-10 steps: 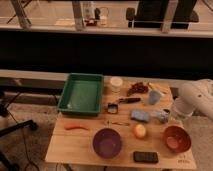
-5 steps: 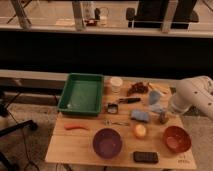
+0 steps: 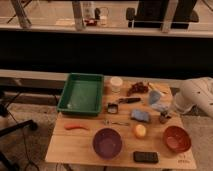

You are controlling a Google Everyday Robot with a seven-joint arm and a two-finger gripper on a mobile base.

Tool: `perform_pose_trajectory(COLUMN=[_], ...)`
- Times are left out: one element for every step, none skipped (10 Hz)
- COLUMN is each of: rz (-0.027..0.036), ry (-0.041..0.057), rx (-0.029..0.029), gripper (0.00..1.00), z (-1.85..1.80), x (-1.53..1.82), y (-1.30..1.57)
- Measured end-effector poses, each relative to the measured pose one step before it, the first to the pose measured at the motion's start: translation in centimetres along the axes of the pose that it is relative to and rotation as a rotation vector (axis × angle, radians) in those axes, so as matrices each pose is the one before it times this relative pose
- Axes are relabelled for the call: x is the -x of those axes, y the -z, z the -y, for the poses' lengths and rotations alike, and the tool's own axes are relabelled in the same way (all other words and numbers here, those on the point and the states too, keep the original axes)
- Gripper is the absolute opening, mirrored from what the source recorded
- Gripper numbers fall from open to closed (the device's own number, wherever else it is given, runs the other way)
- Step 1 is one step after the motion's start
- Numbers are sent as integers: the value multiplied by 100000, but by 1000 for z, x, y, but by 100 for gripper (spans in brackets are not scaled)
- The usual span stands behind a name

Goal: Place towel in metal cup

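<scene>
A light blue crumpled towel (image 3: 155, 99) lies at the back right of the wooden table (image 3: 80, 145). A small dark metal cup (image 3: 113, 108) stands near the table's middle, just right of the green tray. My white arm comes in from the right edge. My gripper (image 3: 164, 118) hangs low over the table's right side, just in front of the towel and right of a blue sponge-like block (image 3: 141, 115). It holds nothing that I can see.
A green tray (image 3: 81, 93) stands at the back left. Also on the table are a white cup (image 3: 116, 83), dark grapes (image 3: 137, 88), a black-handled tool (image 3: 129, 100), a carrot (image 3: 76, 127), a purple bowl (image 3: 107, 142), an orange fruit (image 3: 139, 130), a red bowl (image 3: 177, 138) and a black phone (image 3: 145, 157).
My arm has shifted only a little. The gripper is still over the right side near the towel. The objects have not moved.
</scene>
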Motion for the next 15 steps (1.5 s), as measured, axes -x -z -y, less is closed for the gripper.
perform_pose_trajectory(rz=[272, 176, 282, 150, 329, 165, 31, 212, 165, 449, 283, 166, 65, -108, -243], ry=[-461, -138, 51, 77, 358, 462, 503, 1033, 1157, 553, 364, 349, 317, 269, 157], rx=[-203, -314, -313, -203, -401, -316, -290, -791, -860, -621, -391, -395, -376, -422, -234], gripper=[0, 0, 0, 0, 0, 0, 0, 0, 0, 0, 0, 0, 0, 0, 0], z=[258, 279, 228, 104, 116, -13, -21, 12, -1, -50, -56, -35, -49, 32, 51], x=[-343, -291, -113, -1, 139, 123, 130, 343, 445, 487, 271, 232, 221, 140, -28], y=[-463, -502, -423, -272, -377, -146, -141, -26, 147, 274, 217, 218, 140, 100, -37])
